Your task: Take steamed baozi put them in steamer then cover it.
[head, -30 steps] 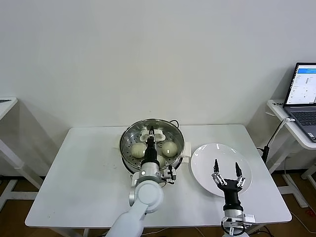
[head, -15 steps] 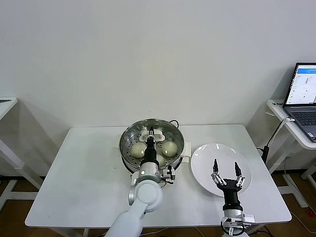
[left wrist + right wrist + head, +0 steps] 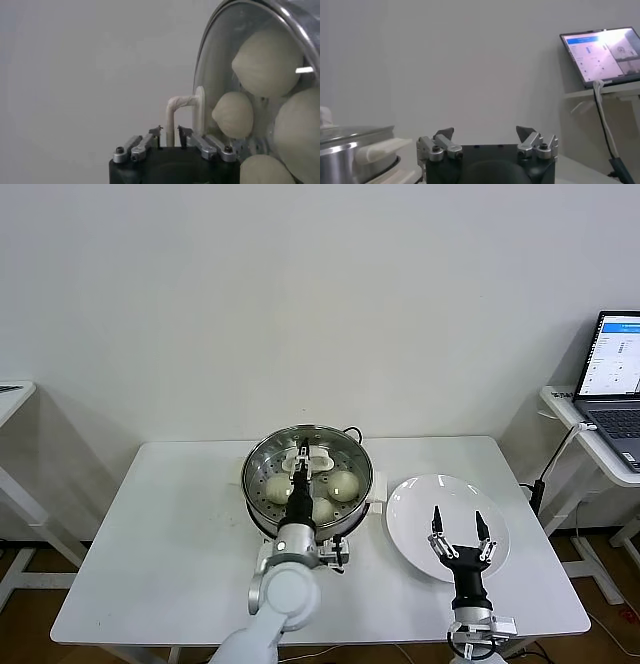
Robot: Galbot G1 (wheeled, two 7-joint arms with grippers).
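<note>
The steamer [image 3: 252, 476] stands mid-table with the cover [image 3: 345, 460], a clear glass lid, lying on its rim. Several baozi [image 3: 279, 488] show through the glass. In the left wrist view the baozi [image 3: 267, 60] sit behind the lid [image 3: 220, 65]. My left gripper [image 3: 303, 458] is over the lid's white handle [image 3: 310, 452]. There its fingertips [image 3: 170, 132] stand open, one on each side of the handle [image 3: 172, 112], with a thin gap on both sides. My right gripper [image 3: 458, 529] hangs open and empty over the near part of the white plate [image 3: 420, 502].
The bare white plate lies to the right of the steamer. A laptop [image 3: 612, 374] sits on a side table at the far right, also as the laptop [image 3: 602, 52] in the right wrist view. The steamer's side [image 3: 350, 150] shows beside my right gripper [image 3: 485, 132].
The left gripper's fingers have parted and let go of the lid handle, and the left arm's wrist has shifted slightly left. The right arm has not moved.
</note>
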